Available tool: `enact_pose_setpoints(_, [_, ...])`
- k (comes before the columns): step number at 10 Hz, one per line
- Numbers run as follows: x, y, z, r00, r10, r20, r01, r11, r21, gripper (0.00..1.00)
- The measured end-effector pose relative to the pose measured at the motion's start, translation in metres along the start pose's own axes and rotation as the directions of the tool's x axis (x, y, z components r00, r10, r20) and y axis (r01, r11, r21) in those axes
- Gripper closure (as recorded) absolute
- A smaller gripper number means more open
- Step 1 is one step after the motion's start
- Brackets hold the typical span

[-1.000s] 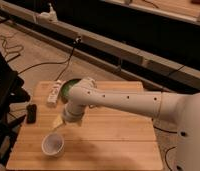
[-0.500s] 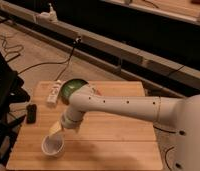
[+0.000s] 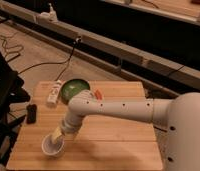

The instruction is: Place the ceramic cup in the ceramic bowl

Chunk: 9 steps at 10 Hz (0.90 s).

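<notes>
The gripper (image 3: 57, 136) sat at the rim of the ceramic cup (image 3: 52, 148), front-left on the table (image 3: 118, 145) — clamped or not, I couldn't tell. A 1-sided pinch might tip it before reaching the ceramic bowl (image 3: 74, 90).

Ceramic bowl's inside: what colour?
The ceramic bowl is glossy green inside, camera view. The tool is down at the ceramic cup.

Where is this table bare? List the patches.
Bare: front right of the table, between cup and right edge, below the arm. Crowded: left side, with bowl, white block, dark block, and the gripper at the cup.
</notes>
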Motion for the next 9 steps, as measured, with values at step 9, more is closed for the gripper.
enact_pose_setpoints(9, [-0.04,-0.039,-0.102,0.964,0.135,0.231,-0.165,0.98,0.114,1.0])
